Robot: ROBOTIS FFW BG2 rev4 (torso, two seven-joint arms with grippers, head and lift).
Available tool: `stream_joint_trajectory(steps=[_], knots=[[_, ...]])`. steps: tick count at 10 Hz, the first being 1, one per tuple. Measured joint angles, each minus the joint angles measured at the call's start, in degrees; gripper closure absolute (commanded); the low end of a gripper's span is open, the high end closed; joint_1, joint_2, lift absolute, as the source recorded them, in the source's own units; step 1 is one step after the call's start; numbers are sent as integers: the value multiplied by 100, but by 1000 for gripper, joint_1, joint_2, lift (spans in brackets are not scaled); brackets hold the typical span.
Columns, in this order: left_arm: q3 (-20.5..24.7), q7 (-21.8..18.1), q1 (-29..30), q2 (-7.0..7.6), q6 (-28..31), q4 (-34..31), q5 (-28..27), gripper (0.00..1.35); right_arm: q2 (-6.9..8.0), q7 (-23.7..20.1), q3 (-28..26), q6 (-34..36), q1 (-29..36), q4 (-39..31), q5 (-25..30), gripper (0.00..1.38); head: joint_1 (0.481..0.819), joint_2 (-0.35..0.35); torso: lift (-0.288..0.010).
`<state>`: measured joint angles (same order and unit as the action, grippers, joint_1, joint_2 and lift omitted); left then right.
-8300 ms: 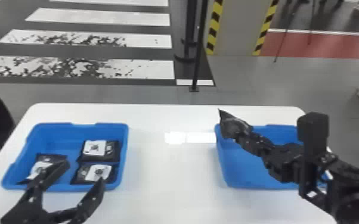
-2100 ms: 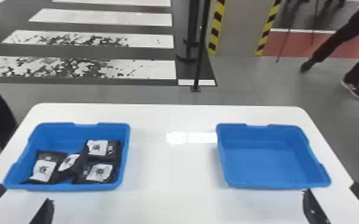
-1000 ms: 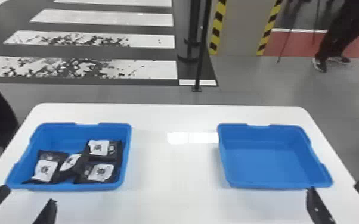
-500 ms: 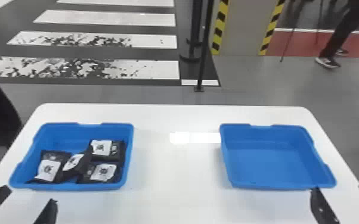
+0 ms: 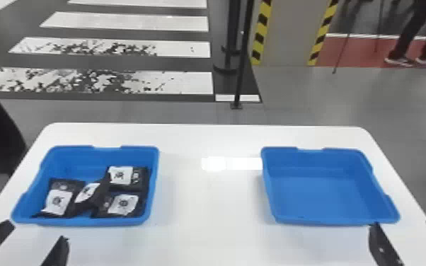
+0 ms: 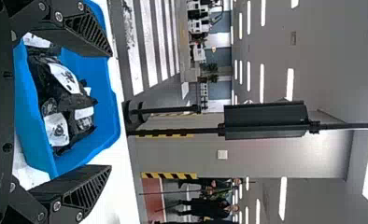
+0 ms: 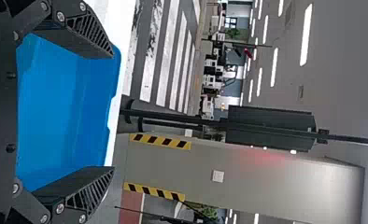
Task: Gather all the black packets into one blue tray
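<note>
At the head view's bottom left my left gripper (image 5: 35,235) stands open before the left blue tray (image 5: 92,221). Several black packets with white labels lie in that tray: one at the left (image 5: 58,201), a tilted one in the middle (image 5: 87,192), two at the right, the rear one (image 5: 121,175) behind the front one (image 5: 123,204). My right gripper (image 5: 405,226) is open at the near right corner of the right blue tray (image 5: 329,221), whose inside is bare. In the left wrist view, the left gripper (image 6: 111,109) has nothing between its fingers; likewise the right gripper (image 7: 113,112) in its wrist view.
A white table (image 5: 208,198) carries both trays, with a wide stretch of its top between them. Beyond its far edge a black post (image 5: 242,63) stands on the floor.
Since the oldest frame, the right arm has drawn back from the right tray and the left gripper from over the left tray, where one more packet now lies. Lately the view has shifted slightly.
</note>
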<state>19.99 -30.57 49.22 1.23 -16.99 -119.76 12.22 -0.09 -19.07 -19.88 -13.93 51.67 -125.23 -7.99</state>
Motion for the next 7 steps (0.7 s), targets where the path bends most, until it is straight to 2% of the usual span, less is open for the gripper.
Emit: stream_joint_trajectory(steps=[7], knots=[[18,3,14,-17,25,0,0,190,0,7,1,0,20,-13,-1,176,695,-49,-110]])
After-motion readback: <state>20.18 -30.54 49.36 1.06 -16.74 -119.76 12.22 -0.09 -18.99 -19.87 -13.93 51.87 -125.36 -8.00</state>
